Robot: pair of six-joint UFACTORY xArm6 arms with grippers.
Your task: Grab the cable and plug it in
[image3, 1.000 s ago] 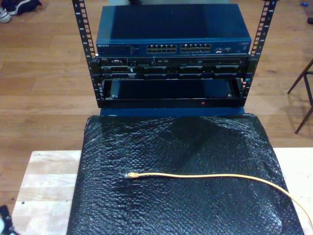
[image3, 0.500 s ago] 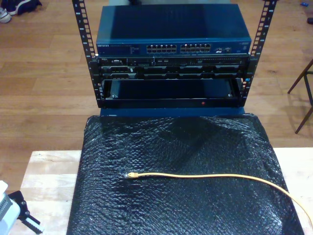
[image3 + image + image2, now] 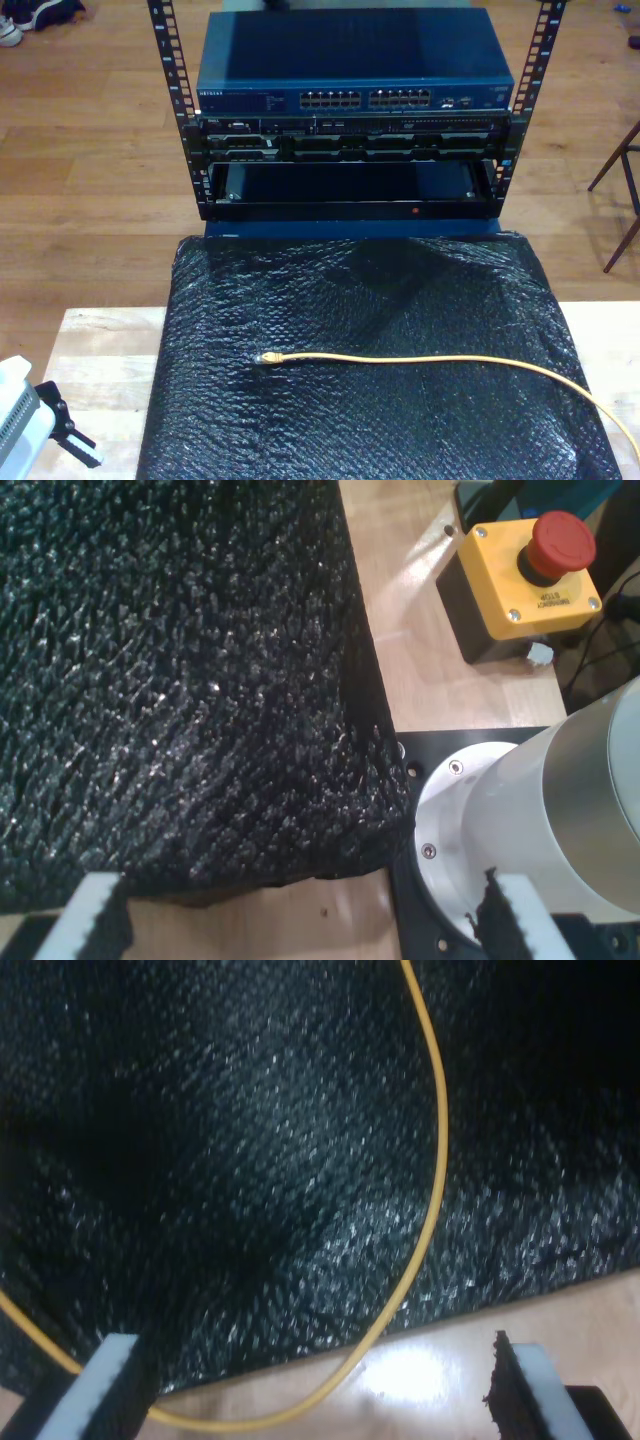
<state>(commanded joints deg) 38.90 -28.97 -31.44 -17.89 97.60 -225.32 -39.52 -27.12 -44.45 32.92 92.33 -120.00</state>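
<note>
Both tools gape, unladen — cable [image 3: 430, 359] lies loose on black mat [image 3: 350, 290], near its edge.

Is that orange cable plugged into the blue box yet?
Not plugged in. The cable lies loose on the black sheet, its clear plug resting free, well short of the ports on the blue switch.

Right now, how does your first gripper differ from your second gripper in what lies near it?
My first gripper hangs over a bare corner of the black mat; my second gripper hangs over a curve of the yellow cable. Near my first gripper stand a yellow box with a red button and a white arm base; near my second gripper I see just the mat, the cable and the wooden table. Both are open and hold nothing.
</note>
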